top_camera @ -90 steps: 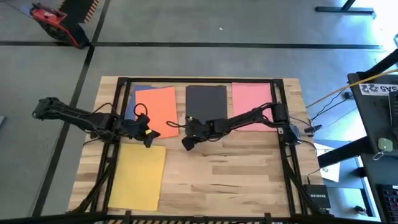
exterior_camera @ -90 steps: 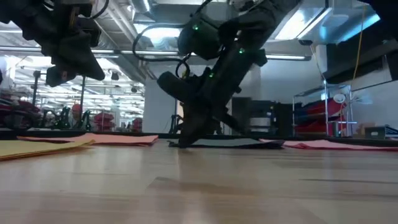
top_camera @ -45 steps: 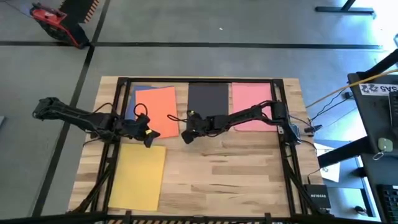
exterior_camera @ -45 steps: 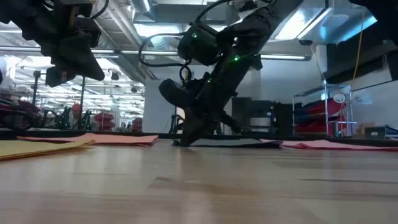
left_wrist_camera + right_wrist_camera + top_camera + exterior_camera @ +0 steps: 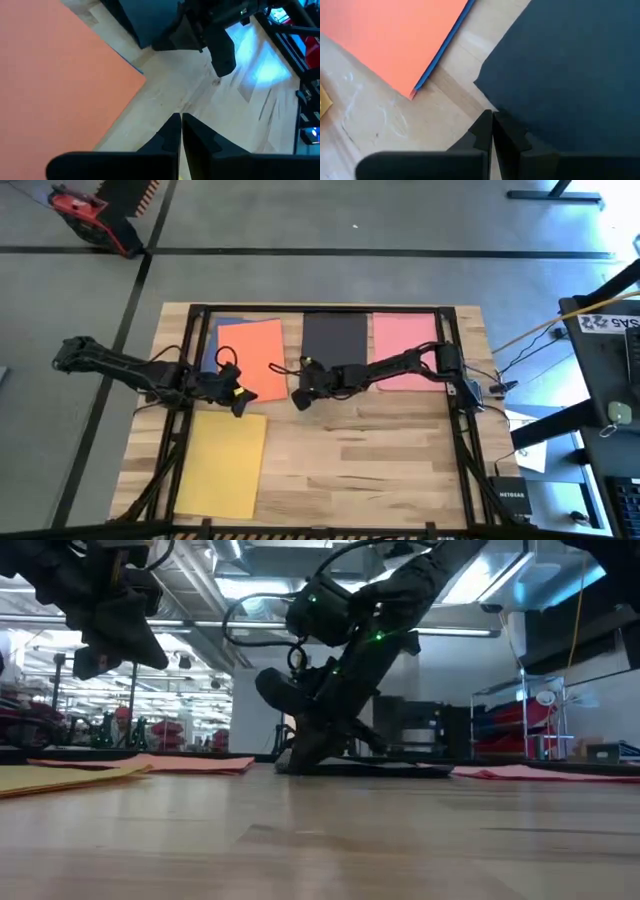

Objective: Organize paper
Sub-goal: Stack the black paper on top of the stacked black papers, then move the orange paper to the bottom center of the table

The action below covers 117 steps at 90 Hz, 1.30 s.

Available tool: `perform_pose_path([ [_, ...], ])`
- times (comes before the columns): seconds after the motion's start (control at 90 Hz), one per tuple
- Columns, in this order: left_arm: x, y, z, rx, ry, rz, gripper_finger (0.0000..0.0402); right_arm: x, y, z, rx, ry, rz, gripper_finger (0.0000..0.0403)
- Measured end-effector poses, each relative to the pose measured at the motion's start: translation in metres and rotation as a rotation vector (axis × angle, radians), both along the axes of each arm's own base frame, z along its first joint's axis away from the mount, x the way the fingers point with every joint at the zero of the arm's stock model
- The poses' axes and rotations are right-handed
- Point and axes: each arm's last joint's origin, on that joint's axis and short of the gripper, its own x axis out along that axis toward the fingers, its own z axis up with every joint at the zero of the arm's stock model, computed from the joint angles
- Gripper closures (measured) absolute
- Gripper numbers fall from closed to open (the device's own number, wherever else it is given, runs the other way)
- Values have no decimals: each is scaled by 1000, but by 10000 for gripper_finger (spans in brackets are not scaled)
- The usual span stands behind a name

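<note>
Five sheets of paper lie flat on the wooden table. An orange sheet (image 5: 250,355) covers most of a blue sheet (image 5: 209,342) at the far left. A black sheet (image 5: 335,335) is at the far middle, a pink sheet (image 5: 405,340) at the far right and a yellow sheet (image 5: 222,465) at the near left. My right gripper (image 5: 298,400) is shut and low at the black sheet's near left corner. My left gripper (image 5: 238,405) is shut and hangs above the table between the orange and yellow sheets, touching nothing. My right gripper has its shut fingertips (image 5: 492,120) down at the black sheet's near edge (image 5: 512,127), close to its near left corner. The fingers slant down from the table's right side. The sheet lies flat on the table.
Dark frame rails (image 5: 455,410) run along the table's left and right sides. Bare wood (image 5: 380,465) fills the near right of the table. Beyond the table's right edge stand cables and equipment (image 5: 600,350).
My right gripper has moved toward the table's far edge, staying shut. The black sheet has slid flat toward the far edge with it, then come to rest.
</note>
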Motion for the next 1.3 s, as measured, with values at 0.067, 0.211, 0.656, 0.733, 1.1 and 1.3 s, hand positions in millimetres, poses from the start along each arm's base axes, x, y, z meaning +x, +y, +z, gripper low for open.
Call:
perform_pose_path([
  [0.067,0,0,0,0,0,0,402,0,3,0,2,0,10,403],
  [0.211,0,0,0,4,1,-2,402,0,3,0,8,-1,27,403],
  [0.656,0,0,0,5,1,-4,402,1,5,1,37,-8,89,403],
  [0.733,0,0,0,5,1,-4,402,1,5,1,46,-10,99,403],
  [1.1,0,0,0,2,0,-2,402,2,9,3,141,-18,166,403],
  [1.3,0,0,0,5,1,-4,402,3,13,6,145,-35,261,403],
])
